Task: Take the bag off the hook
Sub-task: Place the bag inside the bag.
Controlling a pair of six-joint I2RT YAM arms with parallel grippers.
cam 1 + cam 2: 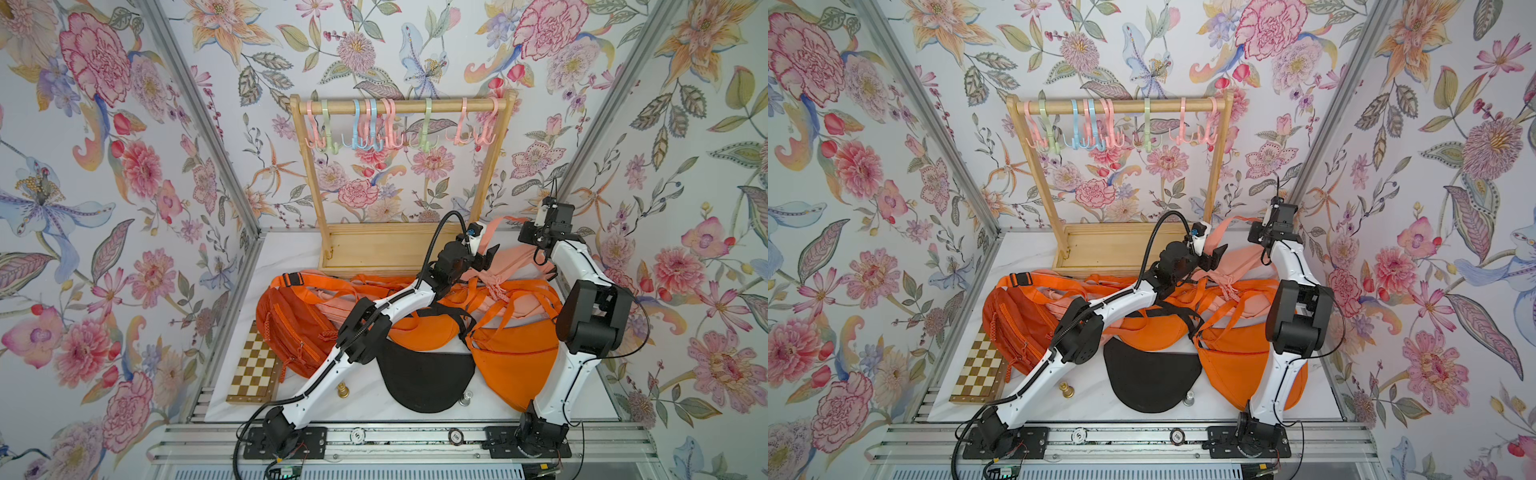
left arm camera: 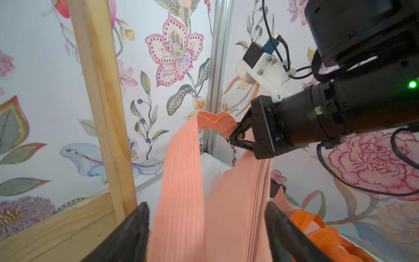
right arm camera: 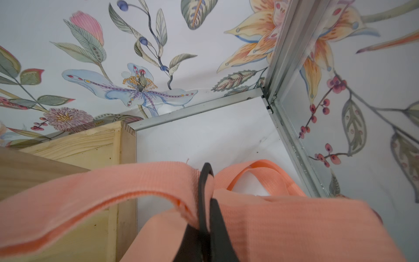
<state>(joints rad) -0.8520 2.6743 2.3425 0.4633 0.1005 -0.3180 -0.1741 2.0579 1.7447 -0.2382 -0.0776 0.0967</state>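
The salmon-pink bag (image 1: 513, 262) lies off the hooks, slumped on the pile at the rack's right foot. My right gripper (image 1: 520, 226) is shut on its strap (image 3: 113, 188), holding the loop up near the back right corner; the pinch also shows in the left wrist view, at the right gripper (image 2: 234, 137). My left gripper (image 2: 206, 208) is open, its fingers (image 2: 140, 217) spread either side of the bag's zipped body (image 2: 235, 204) without pressing it. The pastel hooks (image 1: 390, 124) on the wooden rail carry nothing.
The wooden rack (image 1: 399, 106) and its base tray (image 1: 374, 249) stand at the back. Orange bags (image 1: 515, 361), a rust backpack (image 1: 291, 328) and a black pouch (image 1: 424, 378) cover the table's middle. A chessboard (image 1: 253, 365) and two chess pieces (image 1: 343, 390) lie near the front.
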